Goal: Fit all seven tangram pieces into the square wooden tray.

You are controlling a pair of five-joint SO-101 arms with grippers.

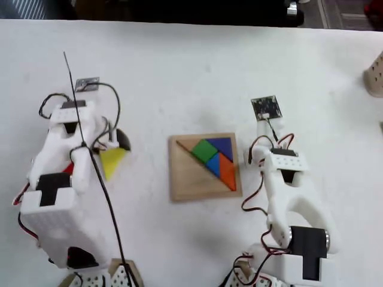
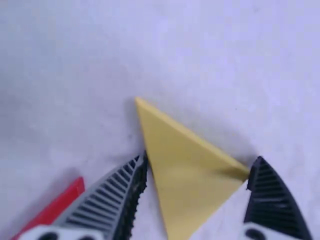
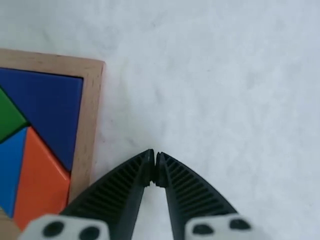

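Observation:
The square wooden tray point(image 1: 185, 182) lies mid-table and holds green point(image 1: 204, 149), dark blue point(image 1: 222, 145), light blue point(image 1: 213, 164) and orange point(image 1: 227, 170) pieces in its right half. In the right wrist view the tray rim point(image 3: 92, 120) lies beside my right gripper point(image 3: 155, 155), which is shut on nothing just off the tray's right edge point(image 1: 251, 156). My left gripper point(image 2: 200, 162) straddles a yellow triangle point(image 2: 190, 175), both fingers point(image 2: 120, 200) pressing its edges. In the high view this triangle point(image 1: 112, 160) sits left of the tray at the left gripper point(image 1: 116, 149). A red piece point(image 2: 55, 207) point(image 1: 69, 169) lies beside it.
A small circuit board point(image 1: 266, 107) lies behind the right arm and another point(image 1: 87, 84) behind the left arm. A thin black cable point(image 1: 90, 149) crosses over the left arm. A perforated wooden object point(image 1: 374, 75) stands at the far right edge.

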